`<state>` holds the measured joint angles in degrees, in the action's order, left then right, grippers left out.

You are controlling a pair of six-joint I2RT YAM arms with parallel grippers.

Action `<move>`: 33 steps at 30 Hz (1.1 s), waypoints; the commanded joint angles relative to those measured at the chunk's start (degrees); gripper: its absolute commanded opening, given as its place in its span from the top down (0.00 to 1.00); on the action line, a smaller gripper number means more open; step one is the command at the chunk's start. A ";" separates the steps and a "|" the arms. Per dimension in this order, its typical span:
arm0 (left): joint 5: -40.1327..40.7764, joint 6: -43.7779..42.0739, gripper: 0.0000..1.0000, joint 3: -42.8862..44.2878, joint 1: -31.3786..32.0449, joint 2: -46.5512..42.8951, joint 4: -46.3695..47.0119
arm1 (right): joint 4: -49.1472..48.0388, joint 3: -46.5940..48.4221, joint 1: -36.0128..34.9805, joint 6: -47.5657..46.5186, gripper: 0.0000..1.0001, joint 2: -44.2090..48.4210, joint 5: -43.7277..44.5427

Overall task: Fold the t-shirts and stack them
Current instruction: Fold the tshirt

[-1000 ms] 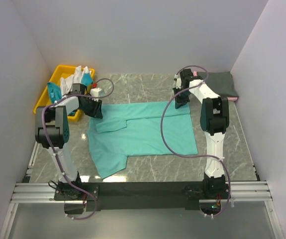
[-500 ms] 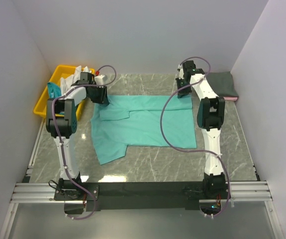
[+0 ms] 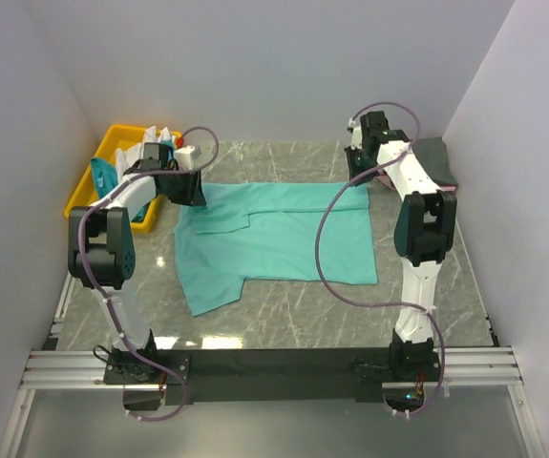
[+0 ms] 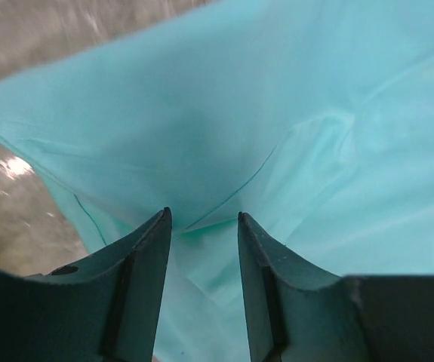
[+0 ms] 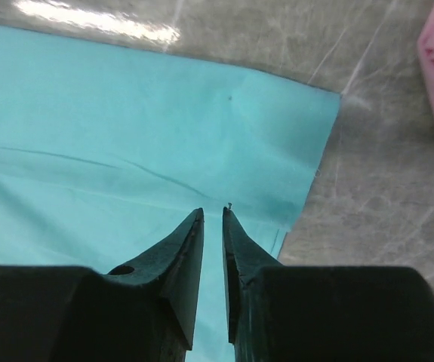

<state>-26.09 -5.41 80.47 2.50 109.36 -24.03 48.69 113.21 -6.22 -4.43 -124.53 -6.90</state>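
I've tugged the sea-green t-shirt (image 3: 284,239) flat toward the table's (image 3: 427,305) far edge and let go (left gripper (image 4: 201,215) open, right gripper (image 5: 213,211) barely cracked), folding's next

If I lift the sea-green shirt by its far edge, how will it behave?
The sea-green shirt will probably drape limply: it lies flat with soft creases. It looks thin, so likely light. Its near sleeve may trail and fold under on the table, whose polished surface should let it slide.
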 commanded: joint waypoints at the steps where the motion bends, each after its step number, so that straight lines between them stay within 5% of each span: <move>1: -0.10 0.31 0.54 -2.77 0.49 -0.29 -0.48 | 2.45 1.21 -0.02 -0.76 0.77 -5.62 2.59; 12: 7.97 4.97 0.51 -6.56 1.28 1.47 3.29 | 7.74 9.57 -0.20 -3.05 0.79 -14.86 6.54; 23: 7.55 8.22 0.51 14.26 0.84 14.56 -0.92 | 7.04 25.30 -0.29 -2.69 0.80 -22.34 10.15; 29: 0.26 6.73 0.44 7.44 -0.30 3.88 1.53 | 1.24 17.42 -0.28 -2.95 0.76 -13.48 5.24; 30: -1.93 5.16 0.27 6.38 -0.48 2.19 0.75 | -0.24 13.40 -0.29 -3.13 0.75 -9.37 4.18; 33: -2.13 0.93 0.24 4.09 -0.48 -2.56 -5.03 | 1.48 9.50 -0.29 -5.06 0.66 -3.11 2.60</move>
<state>-24.05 -0.69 85.03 2.39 114.52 -25.54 51.77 124.36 -6.24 -7.57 -138.74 -1.52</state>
